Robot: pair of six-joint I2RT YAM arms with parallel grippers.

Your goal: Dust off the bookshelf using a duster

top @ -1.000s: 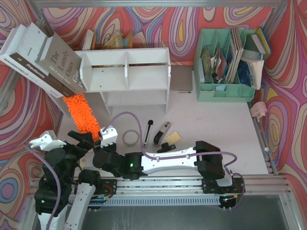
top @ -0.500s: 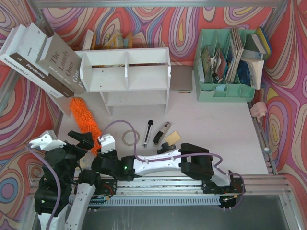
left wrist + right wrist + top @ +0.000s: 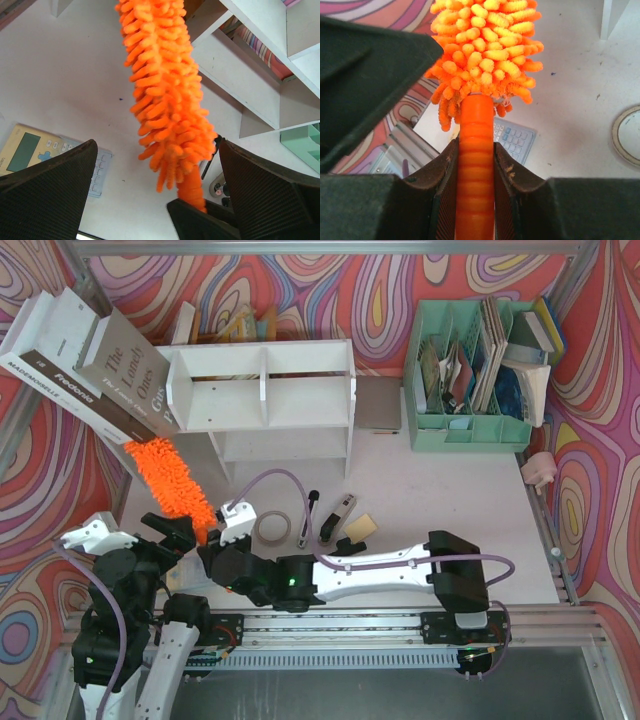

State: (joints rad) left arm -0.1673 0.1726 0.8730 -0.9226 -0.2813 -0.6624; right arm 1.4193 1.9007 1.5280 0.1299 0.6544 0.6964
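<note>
At the tabletop's [image 3: 450, 500] near-left corner, it's all about the duster [image 3: 165, 478]. The right pincer [image 3: 475, 155] is clamped on the ribbed orange handle, a finger [image 3: 445, 170] on each side, no gap showing. The right arm stretches across from its base on the right, low along the near edge, wrist ending just beside the left arm.

The fluffy head slants up & away from the grip toward the back-left. In the overhead view its far end reaches the lower edge of the stacked books [image 3: 85, 360] leaning in the left corner, just left of the bookshelf [image 3: 265, 390]. Touching the shelf's side panel or not? Can't tell from any view. From the left wrist cam the head looks lifted off the tabletop, strands hanging free.

The left pincer [image 3: 157, 145] is spread wide, gripping nothing. The duster crosses the view btwn its two fingers but farther out, no contact.

The bookshelf sits at the back, left of ctr, white, w/ a divider splitting the upper tier. Well apart on the right is a mint-green organizer [image 3: 470, 430] stuffed w/ papers.

In front of the shelf, on the tabletop:
- a tape roll [image 3: 270, 528] just beside the right wrist
- a black pen [image 3: 310, 512]
- a grey-black stapler-like tool [image 3: 338, 518], can't ID it for sure
- a yellow pad [image 3: 362, 525]

A calculator [image 3: 30, 150] lies flat below the duster's handle end, seen from both wrist cams.
</note>
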